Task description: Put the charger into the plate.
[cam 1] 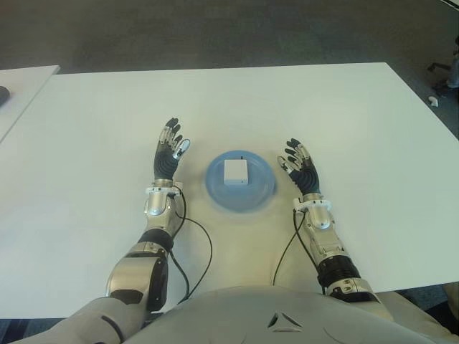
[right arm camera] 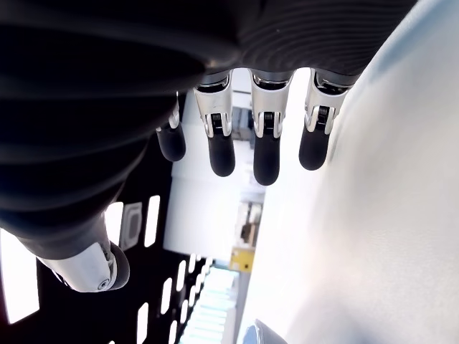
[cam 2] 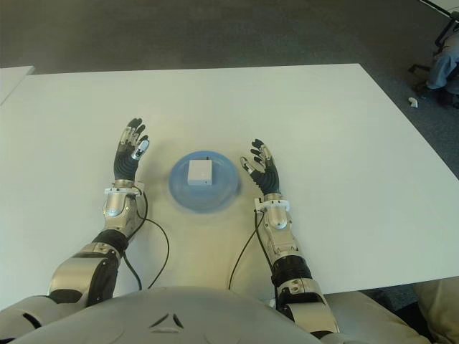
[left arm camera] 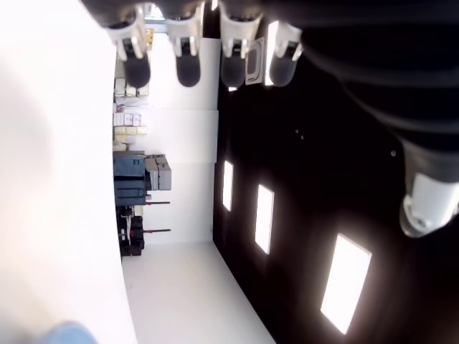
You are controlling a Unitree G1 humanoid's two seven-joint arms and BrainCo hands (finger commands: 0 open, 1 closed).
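The table point(cam 1: 344, 122) has a smooth, matt white top, like laminate, with no visible grain. Near its middle the plate point(cam 1: 215, 192) looks like smooth blue plastic or glazed ware with a faint sheen along the rim. The charger point(cam 1: 236, 172) in it is a white block of smooth, matt plastic. The left hand point(cam 1: 169, 153) and right hand point(cam 1: 300, 168) have ribbed black rubbery palms, dark matt fingertip pads and glossy silver-white knuckle shells. Both forearms are brushed, shiny metal, with smooth black cables trailing beside them. The floor beyond the far edge looks like dull grey carpet.
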